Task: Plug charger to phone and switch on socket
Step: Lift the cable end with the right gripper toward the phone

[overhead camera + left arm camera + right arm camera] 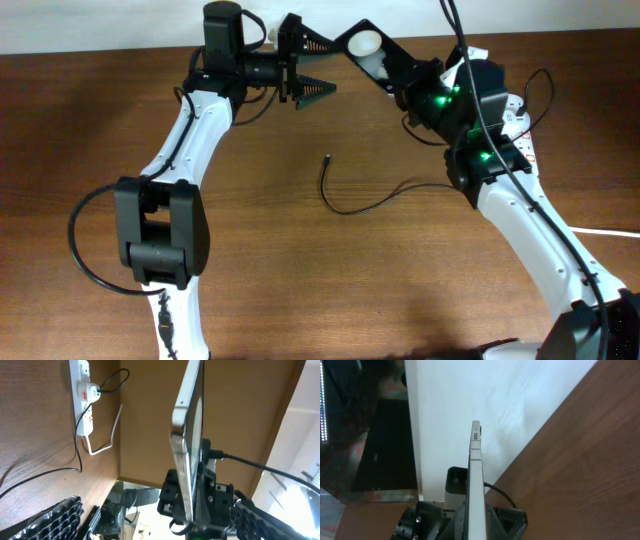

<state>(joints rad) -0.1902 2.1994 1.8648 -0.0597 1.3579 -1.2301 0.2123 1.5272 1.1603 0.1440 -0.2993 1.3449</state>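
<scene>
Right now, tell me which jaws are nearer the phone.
Right. The right gripper has its jaws shut on the phone; the left gripper is open, facing the phone's edge without gripping it.

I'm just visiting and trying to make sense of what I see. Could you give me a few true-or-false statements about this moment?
1. The right gripper holds the smartphone up off the table. True.
2. The charger's connector tip is already in the smartphone. False: it lies free on the table, apart from the smartphone.
3. The left gripper is open and holds nothing. True.
4. The charger's white plug adapter lies loose on the table. False: it appears to sit in the white power strip.
</scene>
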